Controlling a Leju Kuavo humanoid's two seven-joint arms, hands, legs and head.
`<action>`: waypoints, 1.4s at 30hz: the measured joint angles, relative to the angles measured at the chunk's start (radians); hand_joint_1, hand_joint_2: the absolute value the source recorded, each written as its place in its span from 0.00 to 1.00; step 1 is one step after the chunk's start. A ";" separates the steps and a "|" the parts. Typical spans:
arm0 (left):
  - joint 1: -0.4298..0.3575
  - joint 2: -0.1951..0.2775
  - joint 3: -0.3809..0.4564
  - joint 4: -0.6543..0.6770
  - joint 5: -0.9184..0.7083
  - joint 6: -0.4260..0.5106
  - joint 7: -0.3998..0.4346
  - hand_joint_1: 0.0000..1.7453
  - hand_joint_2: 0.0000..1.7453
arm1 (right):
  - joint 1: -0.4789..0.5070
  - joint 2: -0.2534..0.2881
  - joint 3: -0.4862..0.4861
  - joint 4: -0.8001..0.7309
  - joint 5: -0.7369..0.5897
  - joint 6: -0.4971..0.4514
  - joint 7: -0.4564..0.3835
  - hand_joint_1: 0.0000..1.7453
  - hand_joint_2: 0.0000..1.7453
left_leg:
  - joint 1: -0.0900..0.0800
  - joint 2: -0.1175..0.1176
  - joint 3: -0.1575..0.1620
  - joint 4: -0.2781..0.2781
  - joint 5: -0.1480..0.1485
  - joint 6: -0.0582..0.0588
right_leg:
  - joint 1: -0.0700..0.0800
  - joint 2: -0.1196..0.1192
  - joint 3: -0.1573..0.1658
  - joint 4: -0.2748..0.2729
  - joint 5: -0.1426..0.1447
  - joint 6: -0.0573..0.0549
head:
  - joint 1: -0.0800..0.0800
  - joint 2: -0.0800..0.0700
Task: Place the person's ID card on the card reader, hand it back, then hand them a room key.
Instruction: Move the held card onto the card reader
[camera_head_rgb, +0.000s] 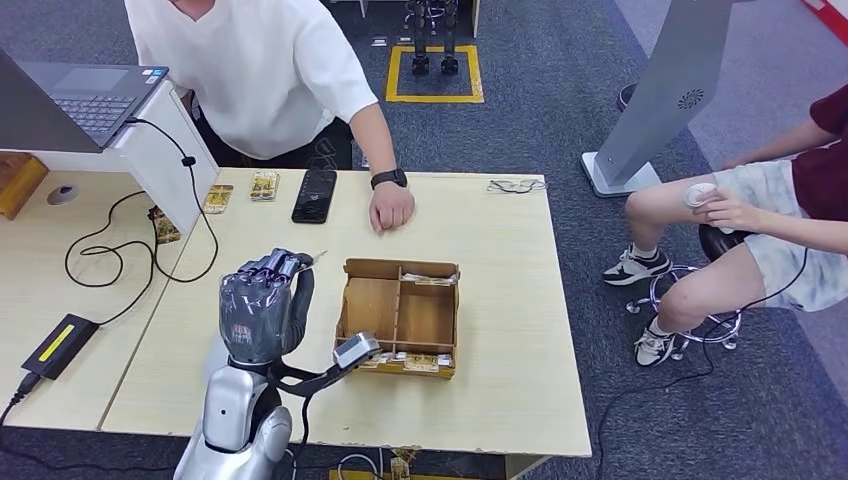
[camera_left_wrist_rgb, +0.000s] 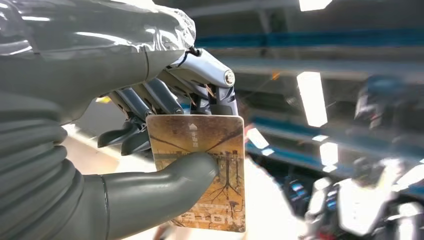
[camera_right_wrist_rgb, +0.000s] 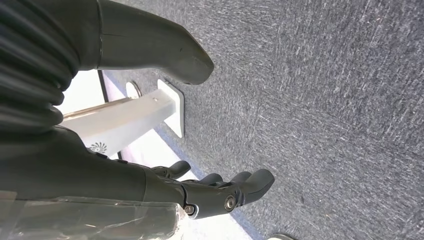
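My left hand (camera_head_rgb: 265, 305) is raised over the table's near left part, just left of the wooden box (camera_head_rgb: 343, 315). It pinches a brown card with a tree pattern (camera_left_wrist_rgb: 225, 150) between the thumb and the fingers (camera_left_wrist_rgb: 150, 95). Similar cards stand along the box's near edge (camera_head_rgb: 420, 362) and far edge (camera_head_rgb: 430, 278). A black flat device (camera_head_rgb: 314, 195) lies at the far edge, with two small cards (camera_head_rgb: 265, 185) to its left. The person in white rests a hand (camera_head_rgb: 391, 208) on the table beyond the box. My right hand (camera_right_wrist_rgb: 215, 187) hangs over the carpet with fingers apart, holding nothing.
A laptop (camera_head_rgb: 85, 95) sits on a white stand at the far left, with black cables (camera_head_rgb: 120, 255) and a black adapter (camera_head_rgb: 58, 345) on the side table. A seated person (camera_head_rgb: 760, 220) and a grey kiosk stand (camera_head_rgb: 660, 90) are to the right.
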 joint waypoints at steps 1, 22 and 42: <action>-0.015 0.033 -0.029 0.025 0.000 0.000 0.091 1.00 1.00 | -0.001 -0.001 0.003 0.000 0.000 0.000 0.000 0.00 1.00 | 0.000 0.000 0.000 0.000 0.000 0.000 | 0.000 0.001 0.000 0.000 0.000 0.000 | -0.001 0.000; -0.129 0.240 -0.277 0.382 -0.001 -0.004 0.422 1.00 1.00 | -0.005 -0.013 0.040 0.003 0.000 0.004 0.010 0.00 1.00 | 0.000 0.001 0.000 0.000 0.002 0.000 | 0.000 0.001 -0.001 0.000 0.001 -0.001 | -0.003 0.000; -0.136 0.243 -0.277 0.470 -0.001 -0.069 0.403 1.00 1.00 | -0.004 -0.013 0.050 0.003 0.000 0.008 0.019 0.00 1.00 | 0.000 0.000 -0.001 0.000 0.002 0.000 | 0.000 0.001 0.000 0.000 0.001 -0.001 | -0.003 0.000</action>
